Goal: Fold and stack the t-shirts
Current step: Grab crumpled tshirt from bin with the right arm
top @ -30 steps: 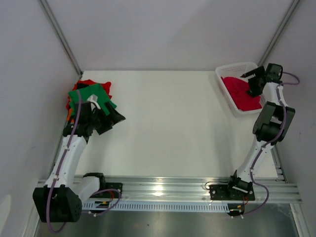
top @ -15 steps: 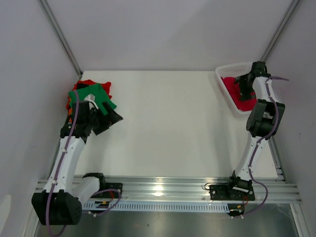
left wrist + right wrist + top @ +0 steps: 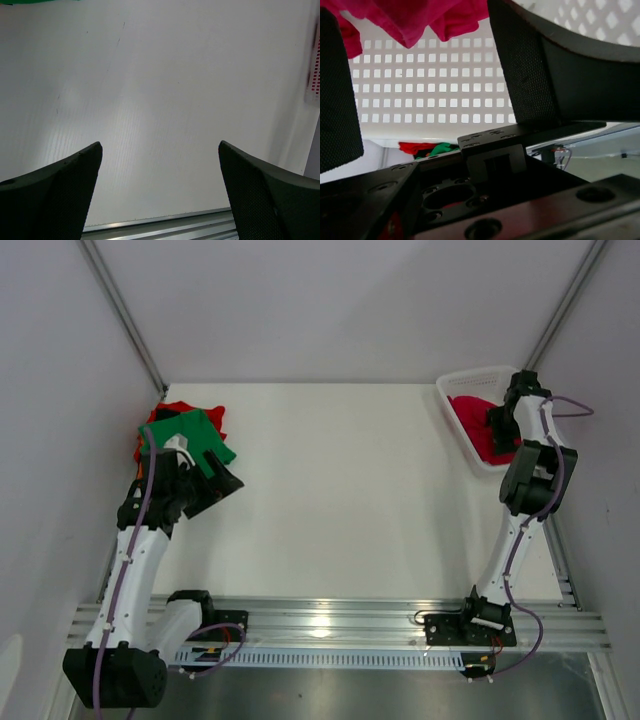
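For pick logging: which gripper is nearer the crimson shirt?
Right: the right gripper is at the crimson shirt in the basket; the left gripper is far across, by the green shirt.

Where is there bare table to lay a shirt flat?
The wide middle of the table, between the shirt pile far left and the basket far right, is bare. Crowded: the pile's corner with the left gripper, and the basket with the crimson shirt and right gripper.

The left arm (image 3: 135, 550) rises from the lower left of the overhead view and leans toward the middle. Its left gripper (image 3: 222, 485) sits at left centre, jaws spread wide. The right arm (image 3: 518, 540) stands along the right edge, folded at the elbow, with the right gripper (image 3: 497, 432) pointing down at upper right, its jaws apart.
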### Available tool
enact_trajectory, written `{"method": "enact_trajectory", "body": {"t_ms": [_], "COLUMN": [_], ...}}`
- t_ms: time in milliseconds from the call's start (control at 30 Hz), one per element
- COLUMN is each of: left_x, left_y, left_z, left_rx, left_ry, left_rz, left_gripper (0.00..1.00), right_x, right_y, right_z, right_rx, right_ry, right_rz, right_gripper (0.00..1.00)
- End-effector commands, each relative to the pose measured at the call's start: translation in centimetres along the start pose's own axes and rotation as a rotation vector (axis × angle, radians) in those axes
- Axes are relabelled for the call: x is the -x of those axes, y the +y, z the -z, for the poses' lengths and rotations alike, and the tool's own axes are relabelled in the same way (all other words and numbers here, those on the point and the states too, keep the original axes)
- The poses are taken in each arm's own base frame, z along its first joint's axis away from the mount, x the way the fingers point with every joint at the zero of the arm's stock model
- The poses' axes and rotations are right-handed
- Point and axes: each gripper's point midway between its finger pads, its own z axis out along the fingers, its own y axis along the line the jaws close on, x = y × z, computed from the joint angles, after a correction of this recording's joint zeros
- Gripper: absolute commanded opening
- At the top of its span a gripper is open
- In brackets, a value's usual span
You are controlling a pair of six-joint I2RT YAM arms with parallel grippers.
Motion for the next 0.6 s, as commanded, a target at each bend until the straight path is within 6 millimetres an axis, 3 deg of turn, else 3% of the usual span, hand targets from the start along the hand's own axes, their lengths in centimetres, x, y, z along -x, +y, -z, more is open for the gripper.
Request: {"method": "enact_trajectory", "body": {"t_ms": [0,267,567], "left_x": [0.5,0.2,0.7], "left_y": [0.3,0.5,0.0], "left_z": [0.8,1.2,2.3], "left_rx": [0.021,0.033,0.040], "left_ry": [-0.026,-0.016,-0.030], "left_rz": [-0.028,-0.010,-0.017], "left_gripper": [0.99,1.00,0.99], "right_x": [2.6,3.7,2.2], "right_y": [-1.0,-2.1,-1.2], "right_z": [0.2,-2.0,-4.6], "right_rx": [-0.045,-0.066,-0.027], "right_ry": [-0.075,-0.056,-0.007], "right_rz": [-0.063,-0.090,-0.035], "right_gripper": [0.93,0.90,0.79]}}
